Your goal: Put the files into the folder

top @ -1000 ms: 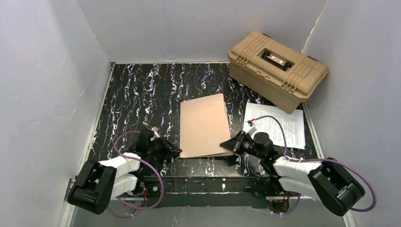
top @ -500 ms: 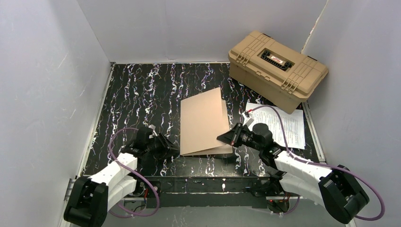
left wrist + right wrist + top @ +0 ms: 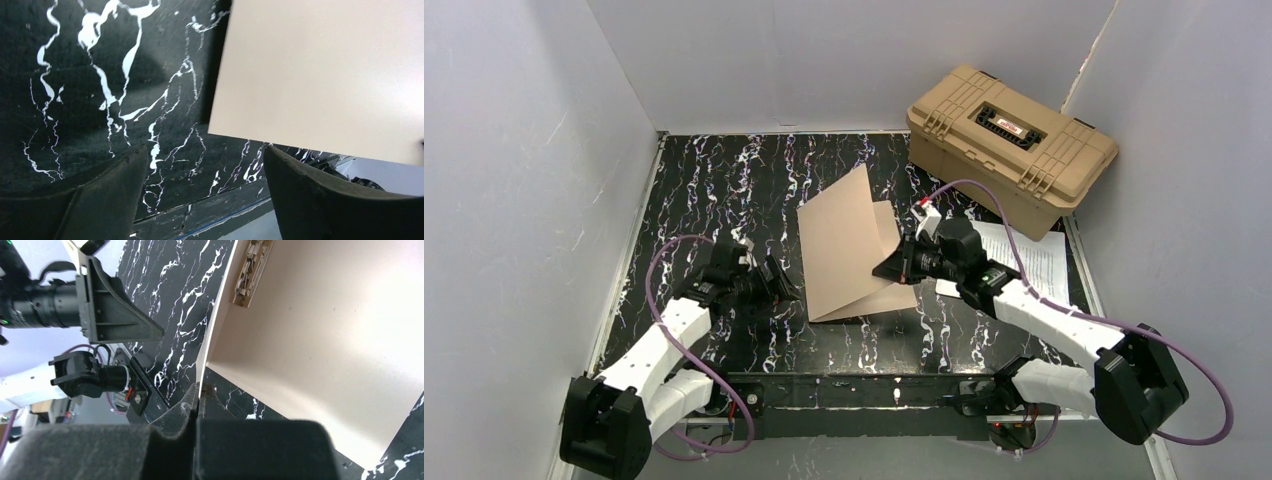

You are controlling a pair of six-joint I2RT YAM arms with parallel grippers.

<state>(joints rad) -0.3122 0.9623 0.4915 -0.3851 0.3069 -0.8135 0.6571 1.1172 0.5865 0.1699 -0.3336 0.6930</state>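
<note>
Within right gripper (image 3: 889, 268), folder (image 3: 836, 242) cover edge.

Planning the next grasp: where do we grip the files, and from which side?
Probably the near edge of the files, coming in low from the robot's side: they lie flat, the far edge is close to the case, the left part is under the right arm. The right gripper is shut on the folder cover, so not free now.

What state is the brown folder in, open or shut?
Partly open: the right gripper pinches the folder's top cover, angled up off the bottom one, exposing the metal clip.
</note>
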